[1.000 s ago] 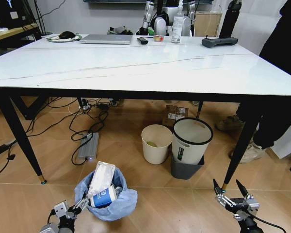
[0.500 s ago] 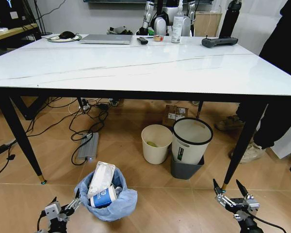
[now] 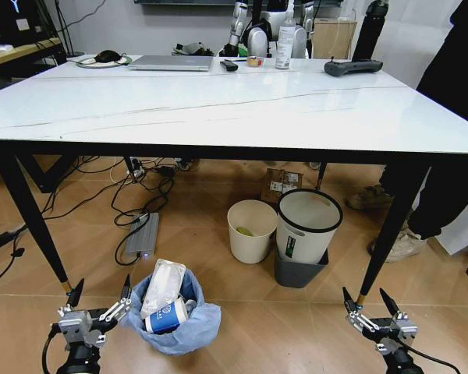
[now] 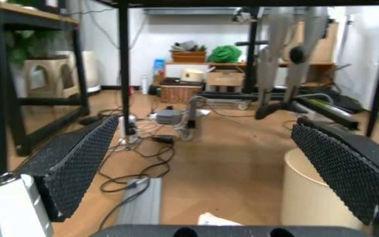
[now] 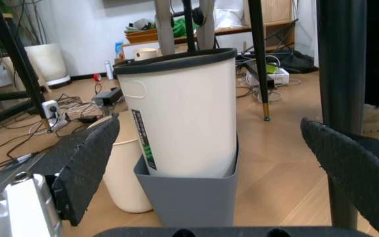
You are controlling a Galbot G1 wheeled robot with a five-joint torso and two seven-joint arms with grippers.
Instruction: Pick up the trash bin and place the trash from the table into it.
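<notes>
The trash bin [image 3: 189,327], lined with a crinkly light-blue bag, stands on the floor in front of the table [image 3: 218,109]. Trash lies in it: a white tissue pack [image 3: 162,286] and a blue-white paper cup [image 3: 166,318]. My left gripper [image 3: 101,299] hangs open just left of the bin, one fingertip close to the bag's edge. In the left wrist view its black pads [image 4: 77,158] stand wide apart with nothing between them. My right gripper [image 3: 366,305] is open low at the right, near a table leg [image 3: 390,234].
Under the table stand a cream round bin [image 3: 251,231] and a white bin with a black rim [image 3: 307,224], set in a grey bin [image 5: 189,197]. Cables and a power brick [image 3: 142,234] lie on the floor. A laptop [image 3: 171,62], bottle and remote sit at the table's far edge.
My left gripper has come away from the bin's left rim, shifted left and risen, its fingers now upright and spread. The bin and my right gripper have not moved.
</notes>
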